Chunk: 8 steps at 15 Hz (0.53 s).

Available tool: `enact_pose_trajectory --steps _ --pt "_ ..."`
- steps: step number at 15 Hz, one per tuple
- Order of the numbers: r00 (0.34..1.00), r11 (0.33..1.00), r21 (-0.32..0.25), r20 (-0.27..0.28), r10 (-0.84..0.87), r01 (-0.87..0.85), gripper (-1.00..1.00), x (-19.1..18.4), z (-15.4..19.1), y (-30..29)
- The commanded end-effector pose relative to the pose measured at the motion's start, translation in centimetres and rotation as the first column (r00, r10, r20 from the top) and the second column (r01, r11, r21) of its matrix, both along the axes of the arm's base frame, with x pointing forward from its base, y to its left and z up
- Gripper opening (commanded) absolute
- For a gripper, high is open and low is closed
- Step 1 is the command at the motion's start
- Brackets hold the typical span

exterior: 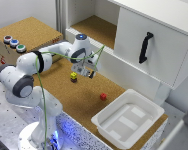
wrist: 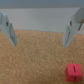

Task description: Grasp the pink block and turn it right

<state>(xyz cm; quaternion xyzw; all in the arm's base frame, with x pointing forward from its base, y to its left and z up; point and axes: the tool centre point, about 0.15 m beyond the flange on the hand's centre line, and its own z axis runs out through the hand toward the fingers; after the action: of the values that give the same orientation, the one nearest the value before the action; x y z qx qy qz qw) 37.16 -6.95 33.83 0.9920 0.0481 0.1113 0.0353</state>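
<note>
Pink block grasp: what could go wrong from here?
1. The hand is open but off target: the pink block sits apart from it, outside the fingers in the wrist view.
2. The yellow block sits beside the hand and could get bumped or grabbed instead.

The white Panda arm rises from its base at the lower part of the exterior view's left, bends at a bulky grey-jointed shoulder and reaches out roughly level toward the middle of the scene. A green cable loops along the arm from base to wrist. The wrist, capped with a blue-lit disc, turns the hand downward. The gripper (exterior: 88, 71) hangs in the air, clear of the surface beneath. In the wrist view its two fingers (wrist: 8, 29) stand wide apart, slanting inward toward their tips, with nothing between them and nothing touching either pad.
</note>
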Motion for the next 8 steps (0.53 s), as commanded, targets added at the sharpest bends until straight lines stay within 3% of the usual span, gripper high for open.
enact_pose_trajectory --steps 1,5,8 --pt "0.993 0.994 0.055 -0.071 0.099 -0.095 1.0 2.2 -6.8 -6.4" --pt "0.988 0.988 0.038 -0.035 0.152 -0.15 1.0 2.7 -9.2 -7.3" --pt "0.987 0.988 0.031 -0.046 0.151 -0.15 1.0 2.3 -10.3 -7.5"
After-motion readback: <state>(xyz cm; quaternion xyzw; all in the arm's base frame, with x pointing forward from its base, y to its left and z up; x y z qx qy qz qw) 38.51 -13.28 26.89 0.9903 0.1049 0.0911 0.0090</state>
